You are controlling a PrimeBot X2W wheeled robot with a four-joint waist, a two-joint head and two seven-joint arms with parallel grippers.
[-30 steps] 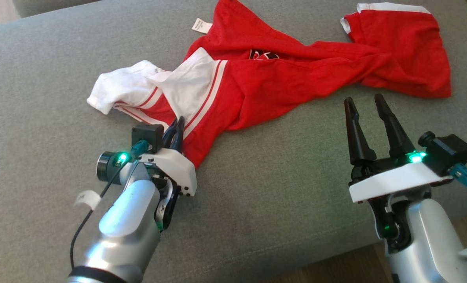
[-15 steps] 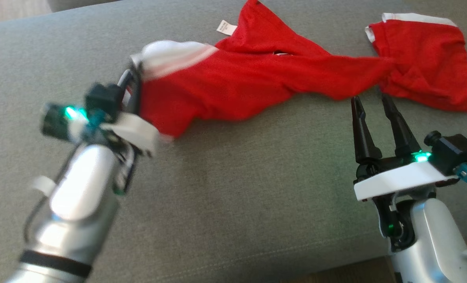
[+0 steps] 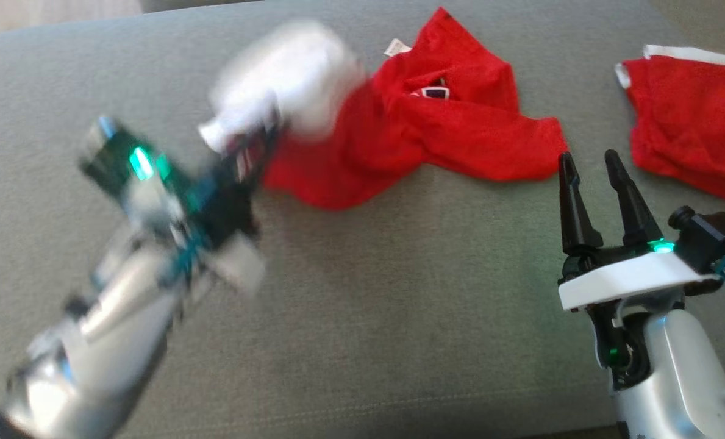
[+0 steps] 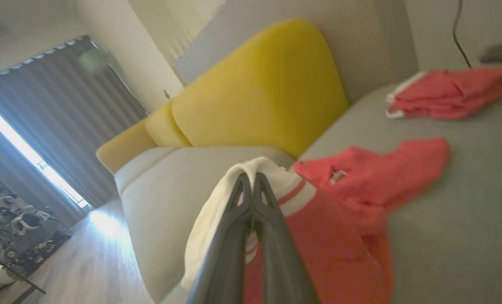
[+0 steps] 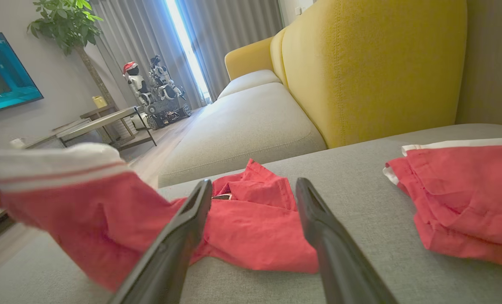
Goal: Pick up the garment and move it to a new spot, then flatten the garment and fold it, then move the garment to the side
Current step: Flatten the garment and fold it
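Grey sofa seat [image 3: 362, 317] under both arms. Right fingers [image 3: 574, 207] spread wide, holding nothing, tips just short of garment [image 3: 435, 134] red end. Left fingers [image 4: 251, 198] pinched tight on garment's white striped end, raised off seat. Left arm motion-blurred in head view, grip detail unreadable there. Garment long axis left-right across seat, red end down, crumpled. Second red piece [image 3: 685, 116] farther right, apart, cut off by frame edge. Yellow backrest [image 5: 373, 63] behind.

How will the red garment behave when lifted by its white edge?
Probably floppy: the red garment droops from the left gripper while its tail lies on the cushion. Likely light; one pinch lifts it. Creases suggest bunching.
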